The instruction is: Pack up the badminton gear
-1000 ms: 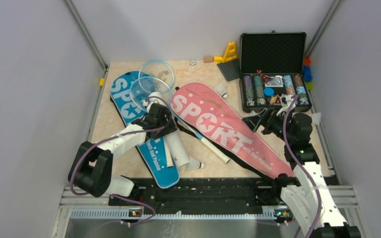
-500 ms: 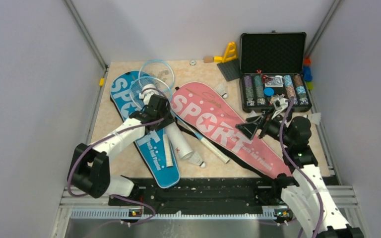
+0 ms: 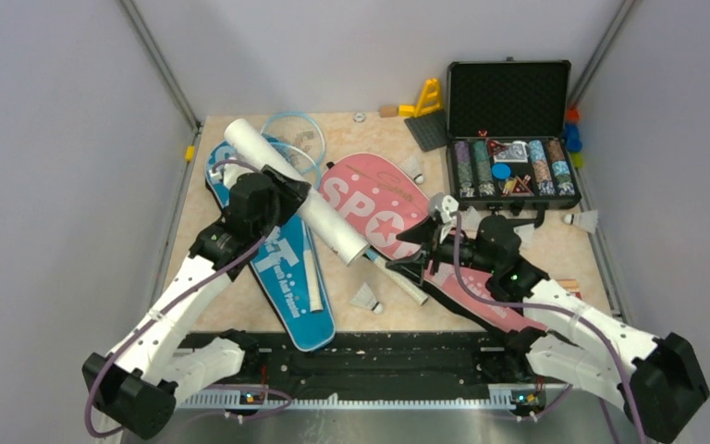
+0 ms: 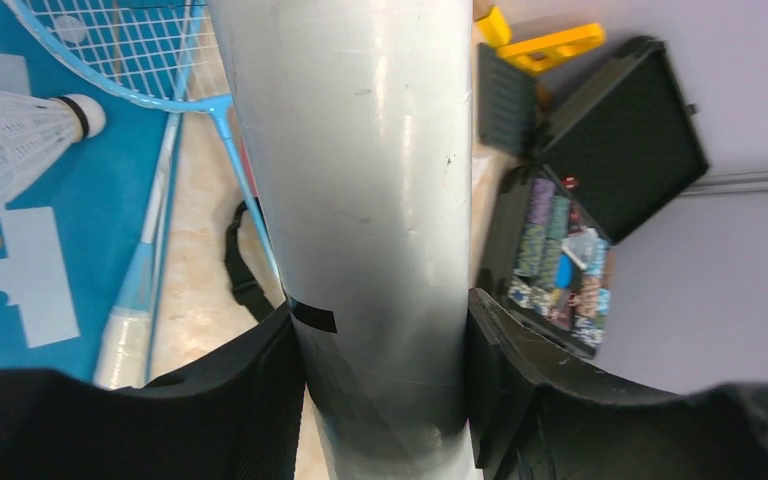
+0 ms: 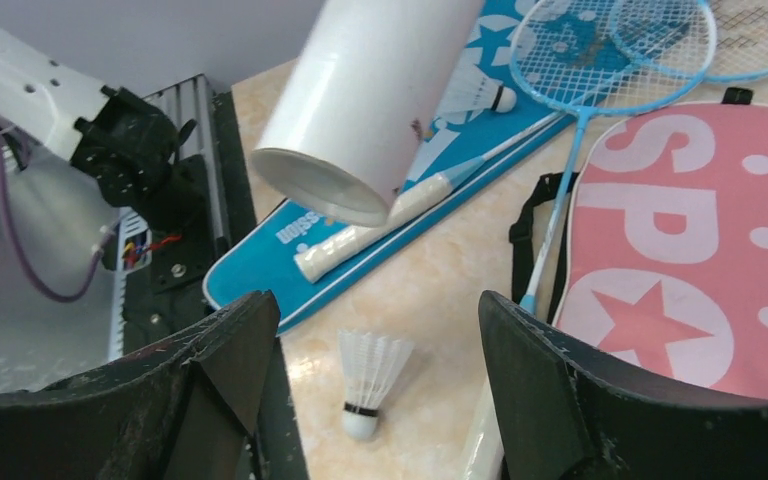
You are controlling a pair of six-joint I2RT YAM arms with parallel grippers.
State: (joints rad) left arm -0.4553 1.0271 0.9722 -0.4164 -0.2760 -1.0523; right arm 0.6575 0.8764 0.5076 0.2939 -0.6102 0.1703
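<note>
Nearest, we log one shuttlecock (image 3: pixel 364 298) lying on the table (image 3: pixel 189 240) beside the blue cover (image 3: pixel 287 277). Next, the right gripper (image 5: pixel 375 310), jaws spread wide, over the pink cover (image 3: pixel 379 199). Beyond, the left gripper (image 3: pixel 282 190) clamps the white tube (image 3: pixel 328 227), aslant above the rackets (image 5: pixel 610 45). Farthest, the poker-chip case (image 3: pixel 508 97), lid up.

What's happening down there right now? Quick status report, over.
Left gripper shut on white tube, held above blue cover. Right gripper open over pink cover. Rackets lie out, unpacked.
</note>
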